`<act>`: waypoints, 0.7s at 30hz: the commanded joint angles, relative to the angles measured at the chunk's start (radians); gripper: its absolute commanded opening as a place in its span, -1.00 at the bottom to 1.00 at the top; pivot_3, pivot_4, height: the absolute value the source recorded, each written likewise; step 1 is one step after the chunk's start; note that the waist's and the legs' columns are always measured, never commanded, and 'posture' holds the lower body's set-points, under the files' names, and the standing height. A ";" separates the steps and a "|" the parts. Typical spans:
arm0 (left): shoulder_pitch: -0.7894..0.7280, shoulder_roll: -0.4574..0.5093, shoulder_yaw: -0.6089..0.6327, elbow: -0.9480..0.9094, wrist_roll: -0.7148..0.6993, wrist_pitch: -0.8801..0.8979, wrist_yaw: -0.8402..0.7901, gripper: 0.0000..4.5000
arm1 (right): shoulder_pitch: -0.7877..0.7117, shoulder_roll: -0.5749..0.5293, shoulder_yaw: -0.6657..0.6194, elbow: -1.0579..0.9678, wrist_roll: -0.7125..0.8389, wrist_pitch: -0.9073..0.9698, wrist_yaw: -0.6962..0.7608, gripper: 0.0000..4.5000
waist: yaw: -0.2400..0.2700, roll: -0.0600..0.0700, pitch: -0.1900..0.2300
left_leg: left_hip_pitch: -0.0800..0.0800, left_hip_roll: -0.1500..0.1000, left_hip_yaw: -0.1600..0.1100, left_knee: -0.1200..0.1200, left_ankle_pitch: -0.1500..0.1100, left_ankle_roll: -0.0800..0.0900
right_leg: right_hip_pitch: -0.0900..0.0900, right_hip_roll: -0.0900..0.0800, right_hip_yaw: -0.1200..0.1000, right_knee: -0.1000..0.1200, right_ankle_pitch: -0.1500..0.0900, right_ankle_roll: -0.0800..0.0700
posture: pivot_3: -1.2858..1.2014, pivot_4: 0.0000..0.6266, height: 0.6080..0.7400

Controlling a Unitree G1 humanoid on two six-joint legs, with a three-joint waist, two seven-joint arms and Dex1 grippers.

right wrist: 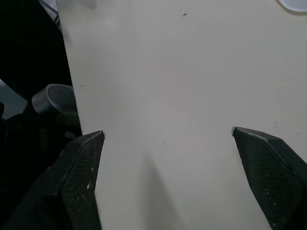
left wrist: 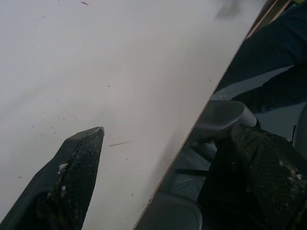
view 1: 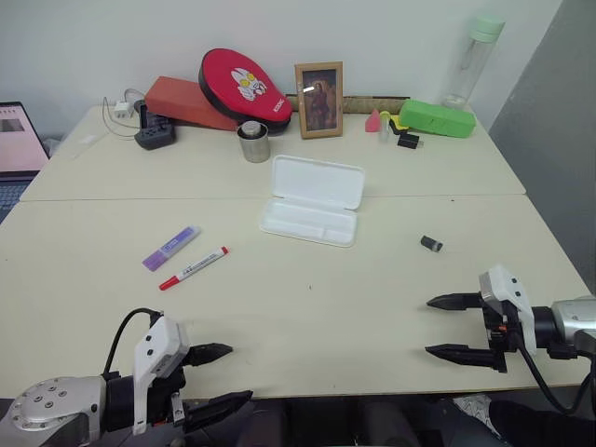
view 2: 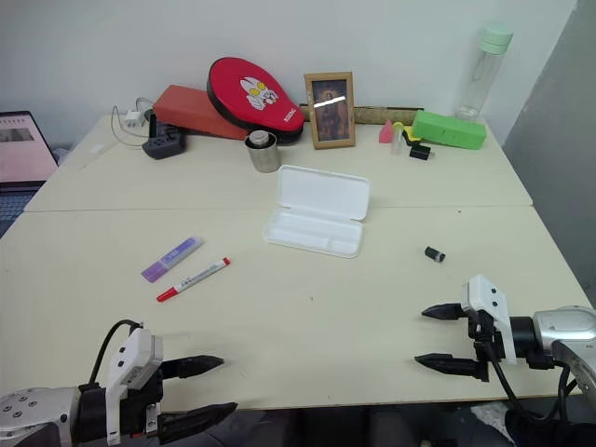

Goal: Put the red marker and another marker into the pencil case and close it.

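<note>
The red marker (view 1: 193, 268), a slim white pen with a red cap, lies at the left of the table. Just behind it lies the purple marker (view 1: 170, 248). The white pencil case (view 1: 311, 199) rests open in the middle, its lid raised toward the back. My left gripper (view 1: 236, 374) hovers open at the table's near edge, well in front of both markers. Over the near right edge my right gripper (view 1: 433, 326) stands open, pointing left, with nothing between its fingers.
A small black cap (view 1: 431, 244) lies right of the case. Along the back stand a metal cup (view 1: 252, 142), a framed picture (view 1: 318, 99), a red pad (view 1: 246, 86), a green case (view 1: 437, 118), a bottle (view 1: 473, 59) and a power strip (view 1: 154, 135). A laptop (view 1: 19, 140) sits far left.
</note>
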 commanded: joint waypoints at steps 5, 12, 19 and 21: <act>-0.003 0.002 0.000 -0.016 0.003 -0.007 -0.015 1.00 | 0.003 -0.024 -0.008 -0.030 0.000 -0.007 0.028 0.98 | 0.000 0.000 0.000 | 0.000 0.000 0.000 0.000 0.000 0.000 | 0.000 0.000 0.000 0.000 0.000 0.000 | 0.03 -0.52 1.00; -0.006 0.007 -0.002 -0.015 0.009 -0.004 -0.021 1.00 | 0.007 -0.029 -0.007 -0.034 0.002 -0.003 0.034 0.98 | 0.000 0.000 0.000 | 0.000 0.000 0.000 0.000 0.000 0.000 | 0.000 0.000 0.000 0.000 0.000 0.000 | 0.03 -0.52 1.00; -0.022 0.011 -0.005 -0.016 0.004 0.005 -0.021 1.00 | 0.005 -0.028 -0.005 -0.031 0.003 -0.001 0.036 0.98 | 0.000 0.000 0.000 | 0.000 0.000 0.000 0.000 0.000 0.000 | 0.000 0.000 0.000 0.000 0.000 0.000 | 0.03 -0.52 1.00; -0.026 0.010 -0.006 -0.016 0.003 0.008 -0.020 1.00 | 0.004 -0.028 -0.005 -0.032 0.004 -0.001 0.037 0.98 | 0.000 0.000 0.000 | 0.000 0.000 0.000 0.000 0.000 0.000 | 0.000 0.000 0.000 0.000 0.000 0.000 | 0.03 -0.52 1.00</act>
